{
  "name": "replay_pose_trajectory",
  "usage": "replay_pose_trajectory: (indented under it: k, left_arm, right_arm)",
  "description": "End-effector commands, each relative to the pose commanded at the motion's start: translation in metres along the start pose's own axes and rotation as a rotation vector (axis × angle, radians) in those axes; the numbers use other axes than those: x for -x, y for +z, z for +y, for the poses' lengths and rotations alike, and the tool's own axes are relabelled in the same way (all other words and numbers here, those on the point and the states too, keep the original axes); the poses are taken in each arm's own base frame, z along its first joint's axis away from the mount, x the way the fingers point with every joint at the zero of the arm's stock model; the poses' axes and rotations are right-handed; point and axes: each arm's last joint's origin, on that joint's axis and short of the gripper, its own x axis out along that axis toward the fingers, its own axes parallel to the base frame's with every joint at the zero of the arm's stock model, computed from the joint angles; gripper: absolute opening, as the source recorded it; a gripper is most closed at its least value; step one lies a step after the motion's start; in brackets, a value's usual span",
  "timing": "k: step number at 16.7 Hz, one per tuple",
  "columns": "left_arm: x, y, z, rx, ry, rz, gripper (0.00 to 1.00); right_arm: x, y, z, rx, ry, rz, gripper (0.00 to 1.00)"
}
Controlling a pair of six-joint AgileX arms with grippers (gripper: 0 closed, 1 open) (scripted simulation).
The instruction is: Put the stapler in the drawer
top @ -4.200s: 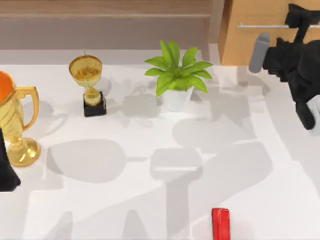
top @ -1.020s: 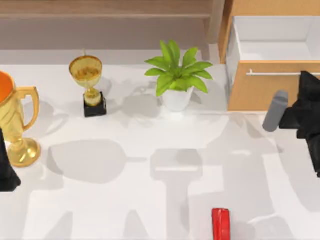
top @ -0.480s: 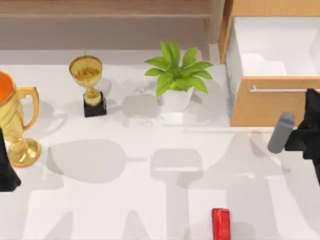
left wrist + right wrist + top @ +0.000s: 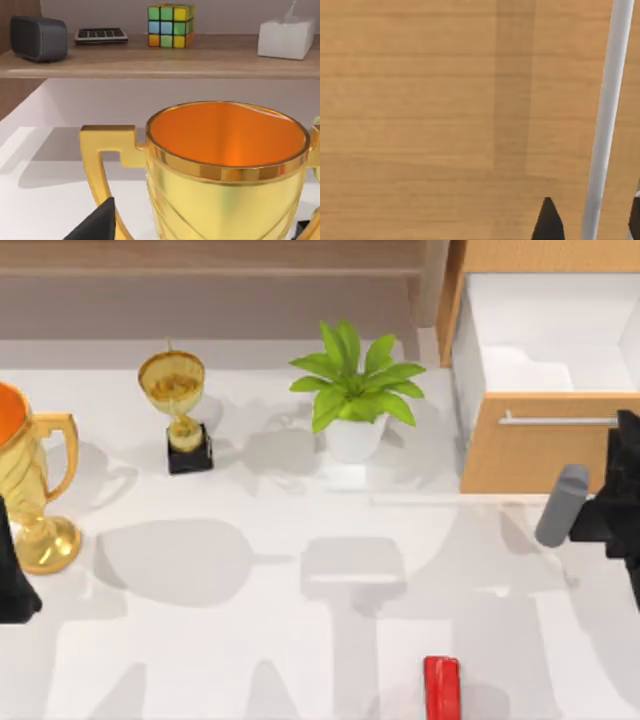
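The red stapler [image 4: 441, 688] lies flat at the table's front edge, right of centre, far from both arms. At the back right the drawer [image 4: 530, 455] stands pulled out, and its white interior [image 4: 545, 335] shows. My right gripper [image 4: 622, 440] is at the drawer front by the right edge. In the right wrist view the silver bar handle [image 4: 607, 120] runs between my right gripper's [image 4: 591, 222] dark fingertips, with a gap on each side, so the gripper is open. My left gripper [image 4: 12, 580] is parked at the left edge, open.
A potted plant [image 4: 355, 390] stands just left of the drawer. A small gold trophy [image 4: 178, 405] and a large gold cup [image 4: 30, 490] sit at the left. A wooden shelf [image 4: 150, 55] at the back carries a speaker, a calculator, a colour cube and a tissue box.
The drawer has been drawn out toward the table's front with my right gripper at its handle. Over the last half second only my right gripper's fingers visibly moved, opening at the handle. The stapler and my left arm stayed still.
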Motion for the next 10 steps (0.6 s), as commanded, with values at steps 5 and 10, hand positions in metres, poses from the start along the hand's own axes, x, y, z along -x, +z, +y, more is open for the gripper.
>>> replay_pose_trajectory:
  k: [5,10]
  left_arm:
    - [0.0,0.0,0.0,0.0,0.0,0.0,1.0]
    - [0.0,0.0,0.0,0.0,0.0,0.0,1.0]
  right_arm:
    - [0.0,0.0,0.0,0.0,0.0,0.0,0.98]
    - [0.0,0.0,0.0,0.0,0.0,0.0,1.0]
